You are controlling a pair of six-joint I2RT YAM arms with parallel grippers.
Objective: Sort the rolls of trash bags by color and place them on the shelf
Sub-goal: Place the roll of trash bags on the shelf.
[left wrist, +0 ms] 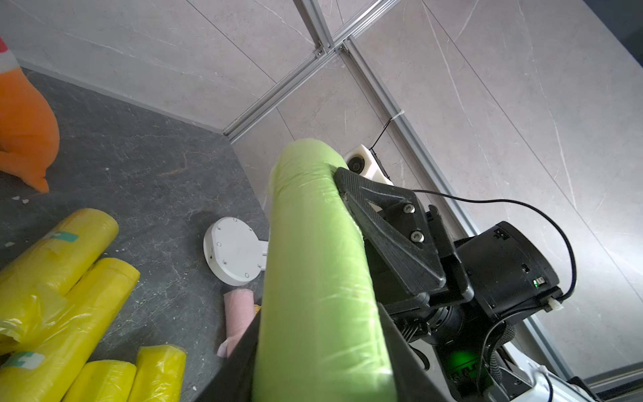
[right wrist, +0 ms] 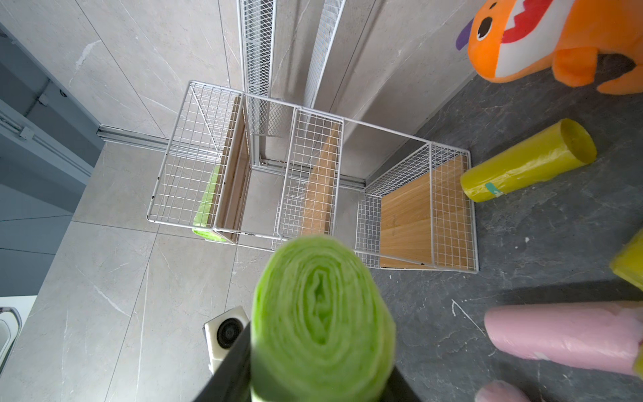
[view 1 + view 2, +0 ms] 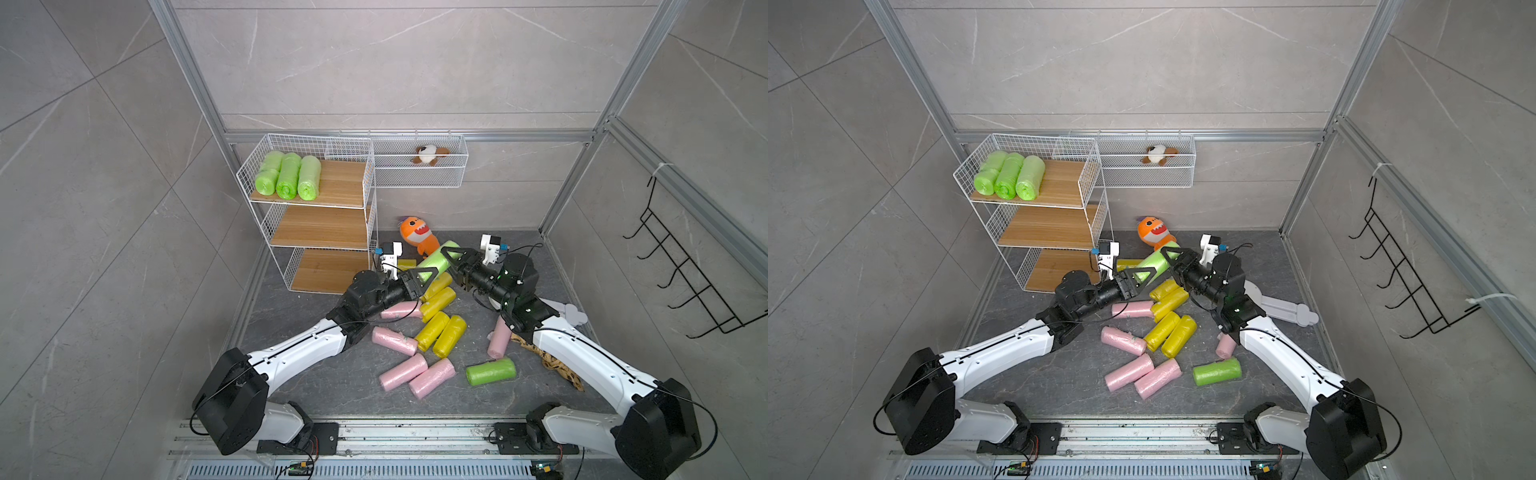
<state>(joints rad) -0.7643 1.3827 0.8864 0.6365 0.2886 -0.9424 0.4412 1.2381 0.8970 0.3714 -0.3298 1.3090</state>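
A lime green roll (image 3: 434, 262) (image 3: 1152, 261) hangs above the floor between both arms. My left gripper (image 3: 424, 275) (image 1: 320, 365) is shut on its near end, with a dark jaw pressed to each side. My right gripper (image 3: 451, 254) (image 2: 322, 376) is opening at the other end, and in the right wrist view the roll (image 2: 320, 313) faces the camera end-on. The shelf (image 3: 332, 226) stands at the back left, with three green rolls (image 3: 286, 176) lying on its top board and the two lower boards bare. Several yellow rolls (image 3: 440, 328), several pink rolls (image 3: 411, 374) and one green roll (image 3: 490, 371) lie on the floor.
An orange plush shark (image 3: 417, 235) sits on the floor just behind the grippers. A white wire basket (image 3: 419, 178) on the back wall holds a small plush toy (image 3: 428, 154). One yellow roll (image 2: 529, 165) lies beside the shelf's bottom tier. A black hook rack (image 3: 681, 274) hangs on the right wall.
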